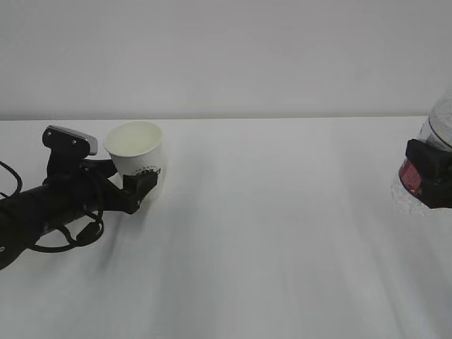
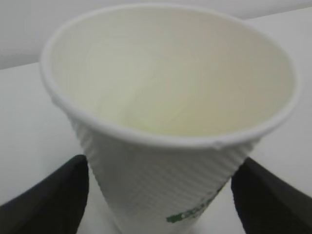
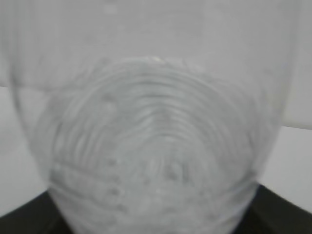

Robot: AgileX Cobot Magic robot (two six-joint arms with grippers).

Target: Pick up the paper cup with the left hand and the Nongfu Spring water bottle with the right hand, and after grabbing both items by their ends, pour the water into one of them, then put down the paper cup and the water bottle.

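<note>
Exterior view shows, near the left edge of the white desk (image 1: 282, 233), the black left hand (image 1: 141, 185) with a silver-grey box at its wrist. Its fingers (image 2: 44, 200) flank the base of the small white dimpled paper cup (image 1: 138, 152), which tilts slightly. Left wrist view shows gaps between fingers and cup wall, so the claw stands apart. At the right edge, the black right hand (image 1: 431, 180) is clamped around the clear ribbed Nongfu Spring water bottle (image 1: 439, 127) at its red label.
</note>
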